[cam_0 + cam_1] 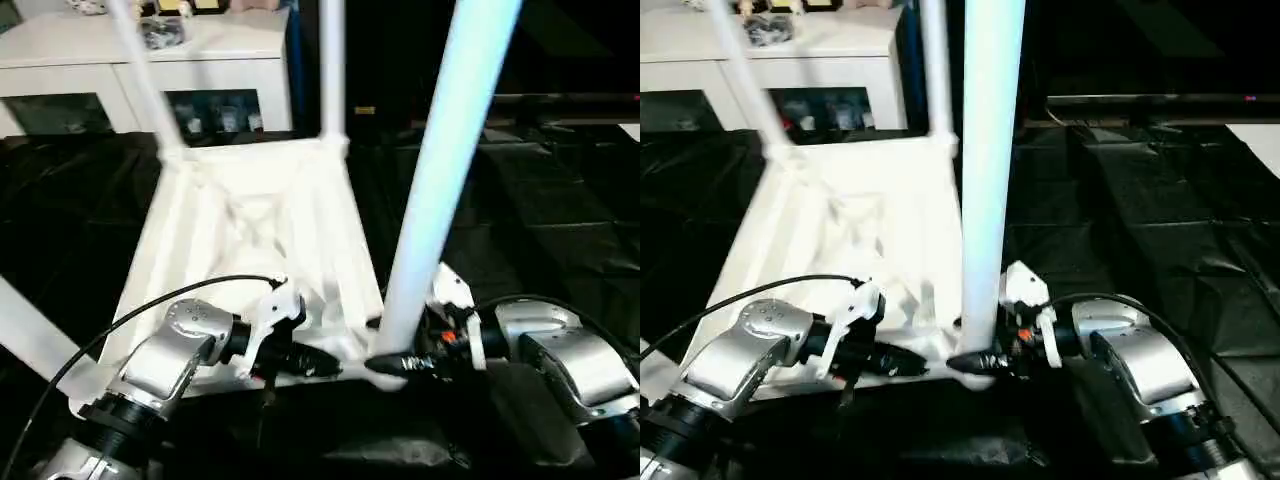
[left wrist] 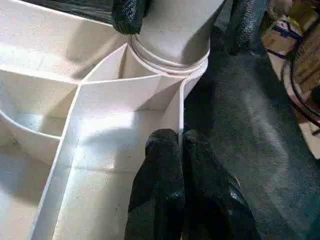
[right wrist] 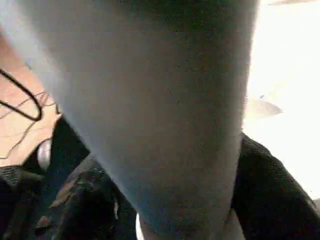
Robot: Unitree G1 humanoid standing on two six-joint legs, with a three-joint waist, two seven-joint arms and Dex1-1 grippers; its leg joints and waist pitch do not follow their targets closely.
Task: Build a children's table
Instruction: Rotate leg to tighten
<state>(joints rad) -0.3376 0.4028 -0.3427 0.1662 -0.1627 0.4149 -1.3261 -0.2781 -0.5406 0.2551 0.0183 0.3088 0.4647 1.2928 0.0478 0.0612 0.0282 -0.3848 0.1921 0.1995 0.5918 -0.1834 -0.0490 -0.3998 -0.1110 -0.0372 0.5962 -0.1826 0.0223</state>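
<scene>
The tabletop (image 1: 250, 250) lies upside down on black sheeting, ribs up, w/ two legs standing in the far corner sockets. A third leg (image 1: 430, 200) stands in the near socket by the right gripper (image 1: 395, 365), whose fingers sit either side of the leg's base, around it. The left gripper (image 2: 177, 150) has its fingers closed on the tabletop's outer edge wall, one on each side, near that socket.

Risk: if the leg isn't fully seated, letting go could tip it; a sideways shove from the left could slide the tabletop.

Hard to tell: how tightly the right fingers bear on the leg, and how deep it sits. Leg tops are cut off. A white cabinet (image 1: 150, 60) stands behind.
</scene>
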